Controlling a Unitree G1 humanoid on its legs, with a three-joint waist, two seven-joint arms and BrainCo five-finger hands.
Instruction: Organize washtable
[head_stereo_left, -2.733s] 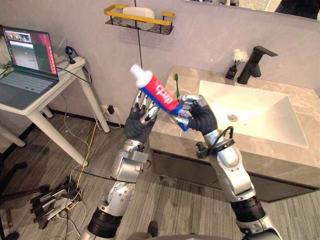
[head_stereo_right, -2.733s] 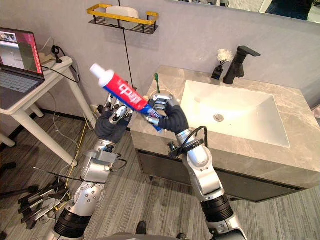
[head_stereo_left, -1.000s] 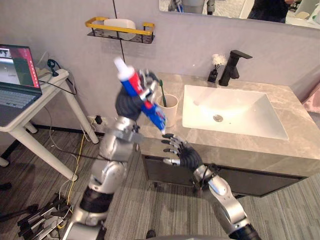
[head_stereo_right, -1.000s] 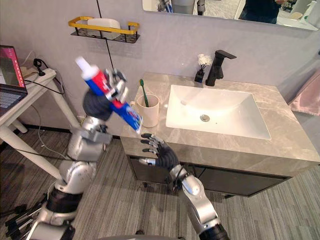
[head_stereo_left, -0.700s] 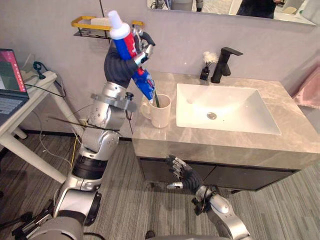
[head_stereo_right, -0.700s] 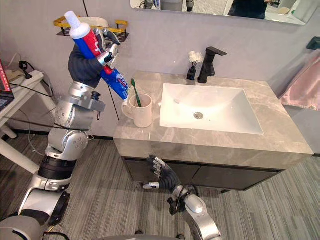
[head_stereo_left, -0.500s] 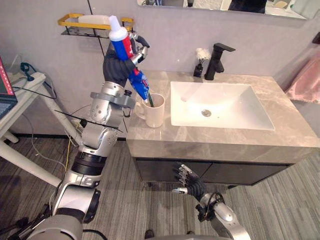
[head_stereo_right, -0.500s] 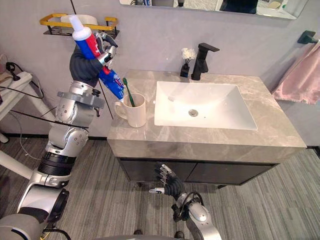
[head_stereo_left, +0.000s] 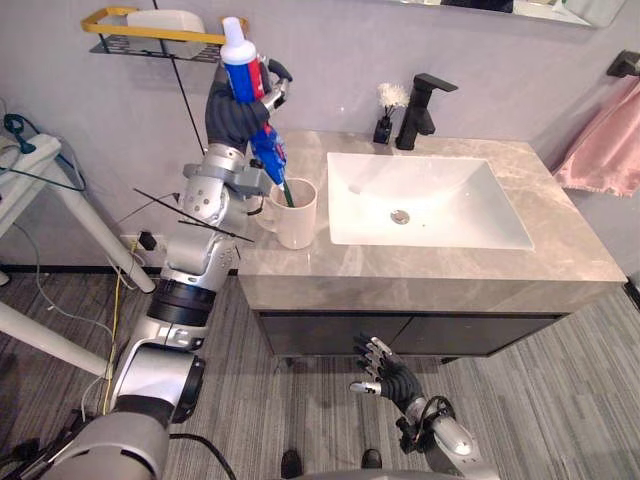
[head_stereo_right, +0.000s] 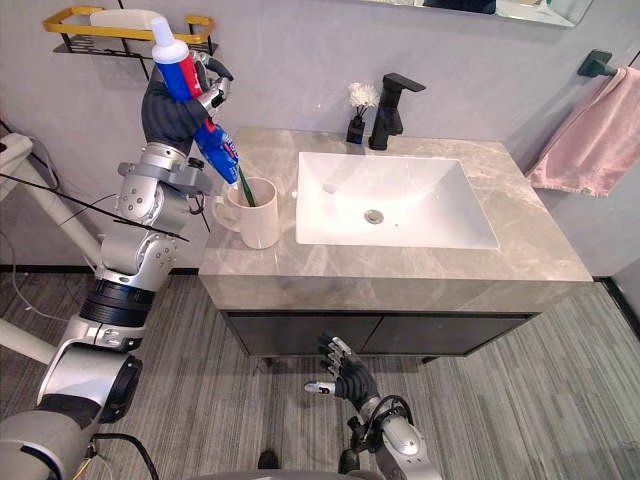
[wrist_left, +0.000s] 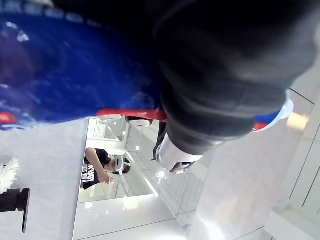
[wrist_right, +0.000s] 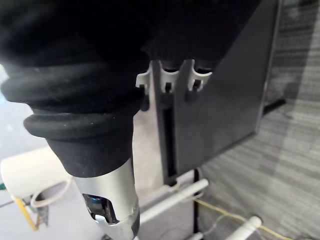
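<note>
My left hand (head_stereo_left: 235, 115) is shut on a red and blue toothpaste tube (head_stereo_left: 243, 68) at the counter's left end. The tube stands nearly upright with its white cap on top. Its lower end reaches down to the rim of a white mug (head_stereo_left: 296, 215), which holds a green toothbrush (head_stereo_right: 243, 187). In the left wrist view the blue tube (wrist_left: 65, 60) lies against the hand's dark cover (wrist_left: 225, 65). My right hand (head_stereo_left: 385, 375) hangs low in front of the dark cabinet (wrist_right: 225, 90), fingers spread and open, holding nothing.
A white sink basin (head_stereo_left: 425, 195) takes up the middle of the grey stone counter (head_stereo_left: 400, 270), with a black faucet (head_stereo_left: 420, 95) and a small vase (head_stereo_left: 385, 115) behind it. A yellow-rimmed wall shelf (head_stereo_left: 150, 30) hangs at the upper left. A pink towel (head_stereo_left: 605, 140) hangs at the right.
The view has shifted. My left hand has stood the tube upright over the mug. My right hand has dropped from the counter's front edge to in front of the cabinet.
</note>
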